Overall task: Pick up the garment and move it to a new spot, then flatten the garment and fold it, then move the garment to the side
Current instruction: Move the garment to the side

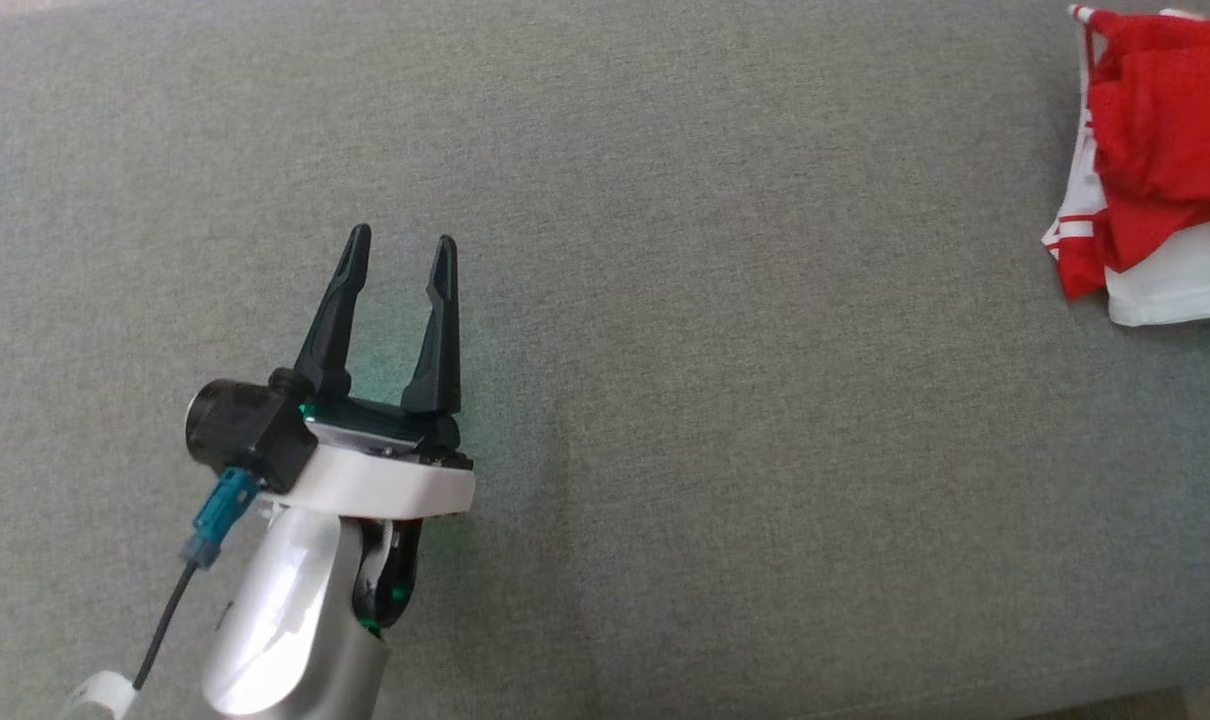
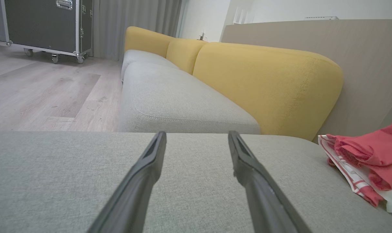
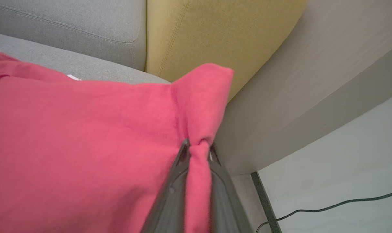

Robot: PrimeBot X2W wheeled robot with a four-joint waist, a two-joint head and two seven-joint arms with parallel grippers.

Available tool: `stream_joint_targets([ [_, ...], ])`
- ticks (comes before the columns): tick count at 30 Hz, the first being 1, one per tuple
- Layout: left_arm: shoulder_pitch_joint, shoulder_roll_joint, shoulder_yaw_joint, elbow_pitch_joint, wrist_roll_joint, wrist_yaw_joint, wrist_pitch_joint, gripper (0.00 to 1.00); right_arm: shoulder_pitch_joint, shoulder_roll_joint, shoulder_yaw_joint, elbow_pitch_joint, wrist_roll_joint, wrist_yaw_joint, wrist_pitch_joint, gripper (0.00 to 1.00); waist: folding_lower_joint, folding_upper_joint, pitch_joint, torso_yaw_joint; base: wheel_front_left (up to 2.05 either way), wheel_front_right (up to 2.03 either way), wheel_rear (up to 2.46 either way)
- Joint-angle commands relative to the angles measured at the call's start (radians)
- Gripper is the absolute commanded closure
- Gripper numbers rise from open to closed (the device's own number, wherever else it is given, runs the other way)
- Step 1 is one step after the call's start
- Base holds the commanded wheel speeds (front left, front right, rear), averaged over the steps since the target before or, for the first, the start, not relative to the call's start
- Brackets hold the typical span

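Fingers point(image 3: 170, 197), right arm, tight on garment point(image 3: 86, 145)

Soft, even daylight is falling across the grey woven seat cushion point(image 1: 765, 400) in the head view; the black two-fingered left gripper point(image 1: 405, 237) is casting a faint shadow toward the frame's right, and a green glow is spilling from its base; in the left wrist view its fingers point(image 2: 260, 194) are blurring toward the bottom edge while the white wall point(image 2: 209, 16) at top is glaring; in the right wrist view the red fabric garment point(image 3: 86, 145) is reading soft and washed pink.
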Motion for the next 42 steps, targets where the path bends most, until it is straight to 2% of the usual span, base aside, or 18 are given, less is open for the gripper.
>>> stream_joint_targets([
  [1,-0.035,0.007,0.035,-0.027,0.014,-0.007,-0.005,0.0,-0.011,-0.025,-0.017,-0.01,-0.012,0.003,-0.001,1.0,-0.0001,0.0,0.001,0.0,0.0,0.0,0.0],
  [3,-0.032,0.007,0.039,-0.025,0.015,-0.008,-0.005,0.0,-0.012,-0.005,-0.034,-0.006,-0.015,0.003,-0.009,0.36,-0.0001,0.0,-0.004,-0.001,0.0,0.0,0.0],
  [4,-0.03,0.007,0.041,-0.023,0.016,-0.008,-0.005,0.0,-0.011,0.0,-0.038,-0.007,-0.024,0.003,-0.015,0.0,-0.0001,0.0,-0.008,-0.003,0.0,0.0,0.0],
  [10,-0.009,0.007,0.053,-0.018,0.011,-0.01,-0.005,0.0,-0.011,0.047,-0.068,-0.044,-0.065,0.003,-0.057,0.0,-0.0001,0.0,-0.064,-0.016,0.0,0.0,0.0],
  [16,0.034,0.007,0.075,-0.019,0.005,-0.011,-0.005,0.0,0.013,0.132,-0.07,-0.119,-0.069,0.003,-0.087,0.0,-0.0001,0.0,-0.163,-0.022,0.0,0.0,0.0],
  [22,0.09,0.007,0.122,-0.036,-0.002,-0.003,-0.005,0.0,0.069,0.259,-0.055,-0.273,-0.021,0.003,-0.1,0.0,-0.0001,0.0,-0.262,-0.016,0.0,0.0,0.0],
  [23,0.09,0.007,0.122,-0.036,-0.002,-0.003,-0.005,0.0,0.069,0.259,-0.055,-0.273,-0.021,0.003,-0.1,0.0,-0.0001,0.0,-0.262,-0.016,0.0,0.0,0.0],
  [25,0.111,0.007,0.139,-0.042,-0.016,0.003,-0.005,0.0,0.105,0.302,-0.053,-0.34,0.004,0.003,-0.106,0.0,-0.0001,0.0,-0.29,-0.01,0.0,0.0,0.0],
  [31,0.171,0.007,0.184,-0.063,-0.031,0.014,-0.005,0.0,0.225,0.485,-0.09,-0.535,0.088,0.003,-0.106,0.0,-0.0001,0.0,-0.346,0.004,0.0,0.0,0.0],
  [34,0.195,0.007,0.191,-0.064,-0.038,0.013,-0.005,0.0,0.298,0.535,-0.089,-0.599,0.099,0.003,-0.111,0.0,-0.0001,0.0,-0.36,0.012,0.0,0.0,0.0],
  [37,0.212,0.007,0.195,-0.062,-0.049,0.011,-0.005,0.0,0.382,0.562,-0.091,-0.62,0.147,0.003,-0.129,0.0,-0.0001,0.0,-0.369,0.019,0.0,0.0,0.0],
  [42,0.242,0.007,0.188,-0.059,-0.059,0.012,-0.005,0.0,0.517,0.569,-0.07,-0.603,0.208,0.003,-0.166,0.0,-0.0001,0.0,-0.381,0.032,0.0,0.0,0.0],
])
